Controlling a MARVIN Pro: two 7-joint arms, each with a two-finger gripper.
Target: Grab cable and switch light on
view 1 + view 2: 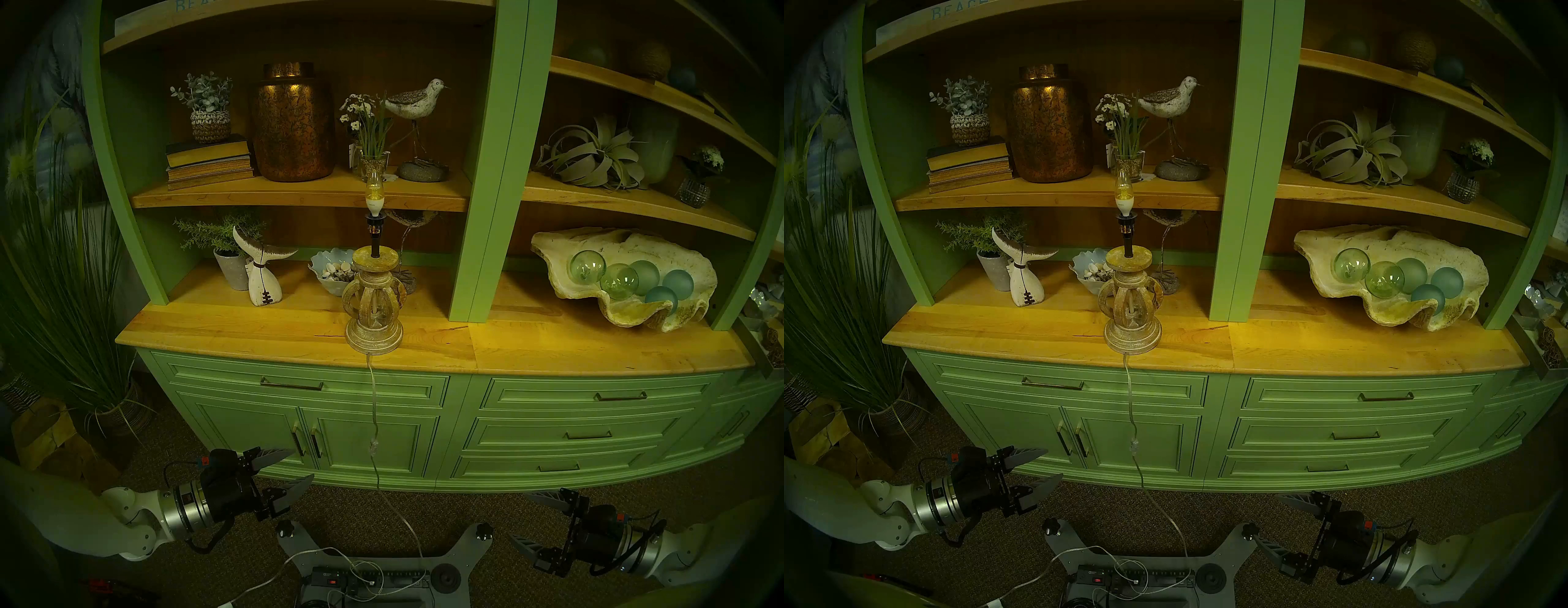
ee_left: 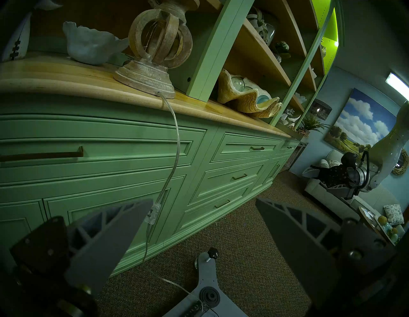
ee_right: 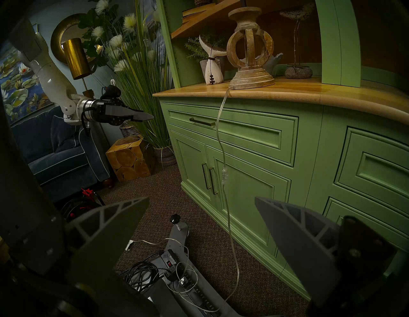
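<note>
The light [image 1: 373, 305], a small lamp with a whitewashed openwork wooden base and a bare candle bulb [image 1: 372, 191], stands at the counter's front edge. Its bulb looks dim. The clear cable [image 1: 373, 403] hangs from the base down the cabinet front, with its inline switch [image 1: 373, 446] at door height, then runs along the floor. My left gripper [image 1: 303, 463] is open, left of the switch and apart from it. In the left wrist view the switch [image 2: 152, 213] shows just beside one fingertip. My right gripper [image 1: 518, 515] is open, lower and to the cable's right, holding nothing.
The green cabinet [image 1: 551, 424] with its wooden counter [image 1: 254, 327] fills the front. A power strip [image 1: 365, 577] and loose cords lie on my base. A tall grass plant [image 1: 63, 297] stands at the left. A large shell [image 1: 623, 280] holds glass balls at the right.
</note>
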